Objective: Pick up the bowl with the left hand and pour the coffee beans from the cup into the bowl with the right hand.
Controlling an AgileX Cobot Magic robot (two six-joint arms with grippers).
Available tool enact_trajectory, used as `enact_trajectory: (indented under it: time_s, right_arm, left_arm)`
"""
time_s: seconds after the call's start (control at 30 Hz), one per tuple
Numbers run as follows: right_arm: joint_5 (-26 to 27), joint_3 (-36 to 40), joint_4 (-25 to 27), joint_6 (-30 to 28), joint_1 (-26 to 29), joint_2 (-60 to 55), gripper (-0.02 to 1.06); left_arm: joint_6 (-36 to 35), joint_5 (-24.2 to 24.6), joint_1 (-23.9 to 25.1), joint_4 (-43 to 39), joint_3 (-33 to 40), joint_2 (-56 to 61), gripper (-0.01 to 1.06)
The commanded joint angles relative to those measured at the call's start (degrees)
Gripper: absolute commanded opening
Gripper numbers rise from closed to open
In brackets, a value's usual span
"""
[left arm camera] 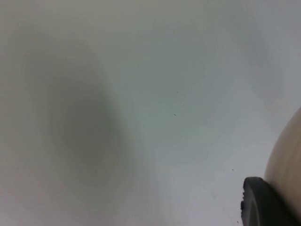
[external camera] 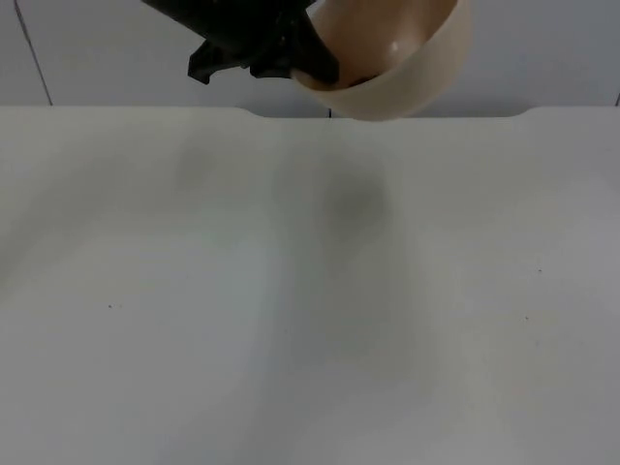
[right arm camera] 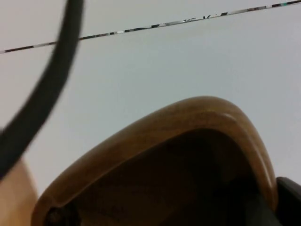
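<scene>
Risk: I'm gripping the bowl (external camera: pixel 392 58) by its rim only, high over the table (external camera: pixel 310 291), so it could tip or slip when beans land in it. I'm seeing no beans inside it. My left end effector (external camera: pixel 315 66) is clamping that rim near the far edge, arm reaching in from the upper left. My right end effector (right arm camera: pixel 282 202) is holding the wooden cup (right arm camera: pixel 188 160) by its rim, raised off the table; a misaimed pour would scatter beans.

No text, label, brand, number or sign can be read on anything here.
</scene>
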State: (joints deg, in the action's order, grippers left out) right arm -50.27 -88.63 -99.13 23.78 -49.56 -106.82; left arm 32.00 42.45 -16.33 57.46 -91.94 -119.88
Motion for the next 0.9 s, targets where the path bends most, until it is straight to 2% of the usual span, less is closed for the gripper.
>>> enact_trajectory:
  time_s: [0.0,0.1,0.33,0.5,0.73,0.8,0.87]
  right_arm:
    - [-0.9,1.2,-0.8,0.7,-0.8,0.1,0.0]
    - [-4.1,2.0,-0.8,0.9,-1.8,0.0,0.0]
    - [-5.1,2.0,-0.8,3.2,-2.3,0.0,0.0]
    - [-8.2,2.0,-0.8,3.2,-2.7,0.0,0.0]
    - [-6.4,1.9,-0.8,2.9,-2.9,0.0,0.0]
    - [-3.5,1.9,-0.8,4.7,-2.8,0.0,0.0]
    - [-5.4,1.8,-0.8,5.8,-2.8,0.0,0.0]
  left_arm:
    - [-0.3,0.0,-0.2,0.0,-0.4,-0.1,0.0]
    - [-0.3,0.0,-0.2,0.0,-0.4,-0.1,0.0]
    - [-0.3,0.0,-0.2,0.0,-0.4,-0.1,0.0]
    - [-0.3,0.0,-0.2,0.0,-0.4,-0.1,0.0]
    - [-0.3,0.0,-0.2,0.0,-0.4,-0.1,0.0]
    - [-0.3,0.0,-0.2,0.0,-0.4,-0.1,0.0]
    - [-0.3,0.0,-0.2,0.0,-0.4,-0.1,0.0]
